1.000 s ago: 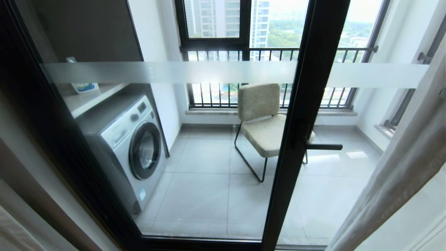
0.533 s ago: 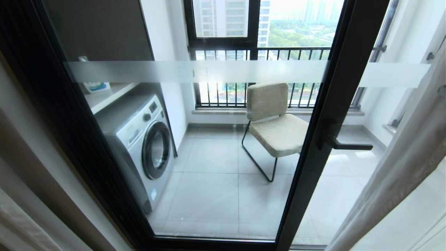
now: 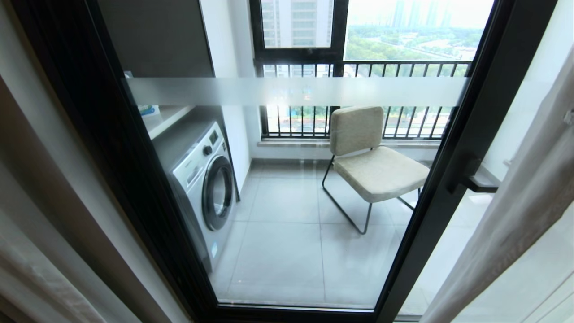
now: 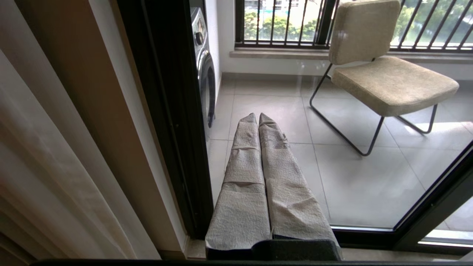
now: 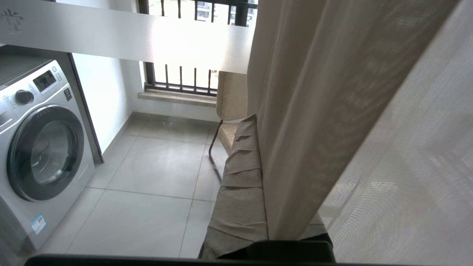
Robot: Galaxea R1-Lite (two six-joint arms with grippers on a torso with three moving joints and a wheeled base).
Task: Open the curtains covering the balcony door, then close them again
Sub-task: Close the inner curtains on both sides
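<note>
The curtains hang gathered at both edges of the balcony door, glass mostly exposed. Most of the head view has shifted sideways: the camera moved, and the right curtain with it. Right gripper is clamped on the drape edge, so closing has begun; left gripper shut, empty

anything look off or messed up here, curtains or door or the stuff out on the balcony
Nothing stands out. The curtains hang drawn to both sides, the balcony door glass looks whole, and the chair and washing machine stand upright. The right gripper is shut on a curtain fold; the left gripper is shut and empty.
</note>
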